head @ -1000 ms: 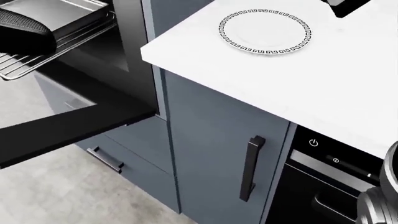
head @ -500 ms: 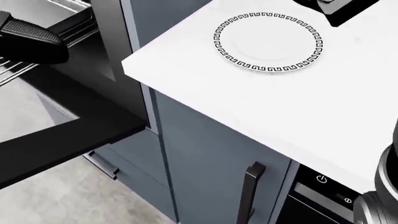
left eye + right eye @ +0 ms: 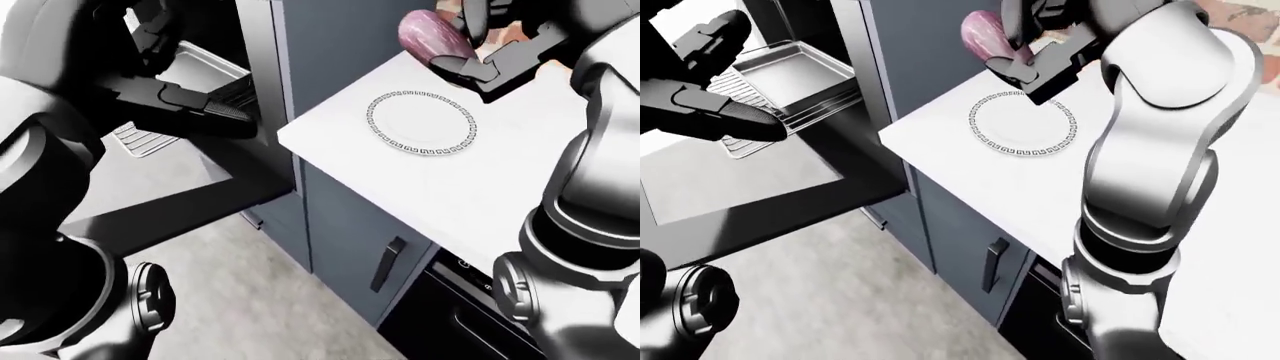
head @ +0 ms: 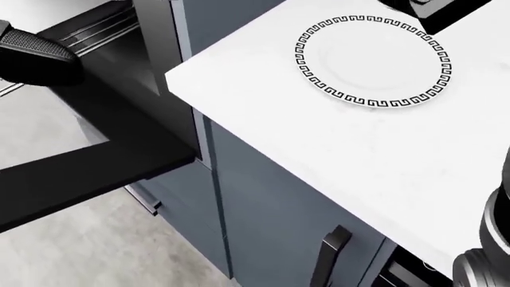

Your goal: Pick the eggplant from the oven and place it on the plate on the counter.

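Eggplant: top in full view just below the left-eye view's upper edge; lower side hidden behind the right hand.
Right hand: fingertips partly out of view at the top.
Left hand: fingers merge with the dark oven; grip cannot be told.
Baking tray: partly hidden by the left arm.
Table: runs off the head view's right edge.

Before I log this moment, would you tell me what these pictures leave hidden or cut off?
- Eggplant: absent from the head view; its lower end is covered by the right hand in the eye views.
- Whether the eggplant hangs directly over the plate: no view settles it.
- Left hand: dark, so its finger pose is unclear.
- Oven tray: partly hidden by the left arm.
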You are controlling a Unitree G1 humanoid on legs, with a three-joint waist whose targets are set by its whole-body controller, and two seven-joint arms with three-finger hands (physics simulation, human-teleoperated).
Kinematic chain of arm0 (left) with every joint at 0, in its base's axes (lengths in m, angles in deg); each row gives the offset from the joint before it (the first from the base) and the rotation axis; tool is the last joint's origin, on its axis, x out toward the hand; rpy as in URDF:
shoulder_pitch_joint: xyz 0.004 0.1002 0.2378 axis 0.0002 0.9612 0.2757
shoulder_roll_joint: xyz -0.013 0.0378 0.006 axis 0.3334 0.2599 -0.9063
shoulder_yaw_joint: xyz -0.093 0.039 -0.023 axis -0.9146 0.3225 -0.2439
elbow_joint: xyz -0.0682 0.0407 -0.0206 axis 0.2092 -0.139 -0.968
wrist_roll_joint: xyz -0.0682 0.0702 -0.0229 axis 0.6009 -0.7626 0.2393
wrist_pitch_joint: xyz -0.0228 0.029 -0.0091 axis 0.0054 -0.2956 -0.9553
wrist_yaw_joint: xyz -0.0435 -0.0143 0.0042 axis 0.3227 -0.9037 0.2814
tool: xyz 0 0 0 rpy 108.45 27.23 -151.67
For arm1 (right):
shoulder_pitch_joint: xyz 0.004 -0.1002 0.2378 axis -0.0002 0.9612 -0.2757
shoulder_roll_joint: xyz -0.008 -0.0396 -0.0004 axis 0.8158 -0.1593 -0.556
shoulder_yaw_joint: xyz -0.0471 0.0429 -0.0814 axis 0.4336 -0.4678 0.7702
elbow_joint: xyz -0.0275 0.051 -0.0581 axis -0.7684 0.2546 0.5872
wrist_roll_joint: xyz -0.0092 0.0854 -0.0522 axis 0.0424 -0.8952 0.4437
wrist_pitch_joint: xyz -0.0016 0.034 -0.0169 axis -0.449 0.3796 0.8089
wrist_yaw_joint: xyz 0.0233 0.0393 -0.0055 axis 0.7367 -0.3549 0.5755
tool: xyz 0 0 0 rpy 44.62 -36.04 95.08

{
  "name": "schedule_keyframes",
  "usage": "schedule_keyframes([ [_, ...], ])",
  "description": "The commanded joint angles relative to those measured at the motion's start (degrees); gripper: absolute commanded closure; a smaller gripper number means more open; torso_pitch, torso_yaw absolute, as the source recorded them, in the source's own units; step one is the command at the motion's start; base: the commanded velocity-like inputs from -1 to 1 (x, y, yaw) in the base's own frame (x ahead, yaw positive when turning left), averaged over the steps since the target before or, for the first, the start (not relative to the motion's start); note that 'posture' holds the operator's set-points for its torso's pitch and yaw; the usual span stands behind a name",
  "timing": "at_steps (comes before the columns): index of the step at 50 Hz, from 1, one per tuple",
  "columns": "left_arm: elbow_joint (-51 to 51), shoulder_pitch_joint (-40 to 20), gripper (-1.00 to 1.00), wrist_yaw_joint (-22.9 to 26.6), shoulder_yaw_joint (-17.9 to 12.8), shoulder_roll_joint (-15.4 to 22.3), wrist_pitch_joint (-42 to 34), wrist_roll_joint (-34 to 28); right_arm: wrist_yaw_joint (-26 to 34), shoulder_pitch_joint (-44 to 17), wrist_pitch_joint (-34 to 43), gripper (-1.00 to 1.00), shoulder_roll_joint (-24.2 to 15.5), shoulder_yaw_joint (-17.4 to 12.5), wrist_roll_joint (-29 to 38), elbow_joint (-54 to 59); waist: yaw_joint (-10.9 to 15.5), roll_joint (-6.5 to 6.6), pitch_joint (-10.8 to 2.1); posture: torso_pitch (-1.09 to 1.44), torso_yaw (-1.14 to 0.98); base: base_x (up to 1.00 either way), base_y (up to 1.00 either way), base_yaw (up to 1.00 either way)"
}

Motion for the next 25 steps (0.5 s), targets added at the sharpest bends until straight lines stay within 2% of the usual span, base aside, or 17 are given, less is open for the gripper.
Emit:
schedule_keyframes([
  [1,0.47,-1.77,-1.0,-0.42,-0.47,0.65,1.99,-0.29,-1.49,-2.7,-1.16,0.98,-0.5,-0.96,0.11,-1.09,-0.09,0.13,-2.35,0.03,0.0,0.0,0.0,0.0],
  [7,0.67,-1.79,-1.0,-0.76,-0.58,0.5,1.69,0.08,-3.84,-3.07,-2.73,0.98,-0.1,-1.13,-1.14,2.05,0.38,-0.51,-2.52,0.03,0.0,0.0,0.0,0.0],
  [13,0.76,-1.37,-1.0,-0.98,-0.93,0.32,1.82,0.48,-4.49,-2.9,-4.56,0.99,1.07,1.2,0.7,5.12,0.6,-0.53,-2.66,0.03,0.0,0.0,0.0,0.0],
  [25,0.86,-1.37,-1.0,-1.58,-1.09,0.57,1.67,1.28,-7.93,-2.12,-12.79,0.98,1.39,0.69,5.04,17.5,0.7,-0.44,-2.68,0.03,0.0,0.0,0.0,0.0],
])
